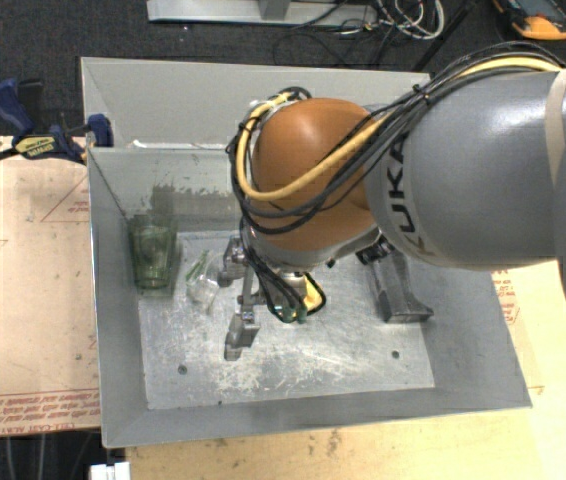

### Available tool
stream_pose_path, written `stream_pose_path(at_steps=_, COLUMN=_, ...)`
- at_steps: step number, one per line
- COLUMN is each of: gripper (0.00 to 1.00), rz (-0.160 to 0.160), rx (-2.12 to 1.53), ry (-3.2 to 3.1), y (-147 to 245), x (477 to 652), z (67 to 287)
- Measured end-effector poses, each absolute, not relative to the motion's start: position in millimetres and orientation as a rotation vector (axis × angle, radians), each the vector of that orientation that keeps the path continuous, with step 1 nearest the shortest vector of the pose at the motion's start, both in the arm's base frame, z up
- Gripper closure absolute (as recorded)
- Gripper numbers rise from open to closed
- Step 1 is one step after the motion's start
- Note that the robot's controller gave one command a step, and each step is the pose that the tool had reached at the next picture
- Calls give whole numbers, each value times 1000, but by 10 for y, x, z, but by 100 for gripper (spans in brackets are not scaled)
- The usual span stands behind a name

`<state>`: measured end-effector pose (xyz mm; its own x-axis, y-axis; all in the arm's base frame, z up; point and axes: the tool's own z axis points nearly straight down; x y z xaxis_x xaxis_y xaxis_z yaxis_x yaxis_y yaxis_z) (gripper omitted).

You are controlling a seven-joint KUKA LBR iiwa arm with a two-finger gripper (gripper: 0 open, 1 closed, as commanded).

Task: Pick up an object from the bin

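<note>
My gripper hangs low over the middle of the bin floor, beneath the arm's orange cover. Just left of it lies a small clear, crumpled-looking thing with green streaks. Farther left, a green translucent cup stands against the left wall. A small yellow, green and black thing sits right beside the gripper's body on its right; I cannot tell if it touches the gripper. Nothing is seen held.
A grey angular metal piece lies at the right of the floor, partly under the arm. The arm and its orange cover hide the back middle of the bin. Bare scuffed floor shows along the front.
</note>
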<state>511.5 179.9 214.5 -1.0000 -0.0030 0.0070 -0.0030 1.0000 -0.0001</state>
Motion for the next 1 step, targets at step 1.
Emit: stream_pose_path(at_steps=1, gripper=0, rz=-2, rx=0, ry=-3141, y=1791, x=5133, z=2178)
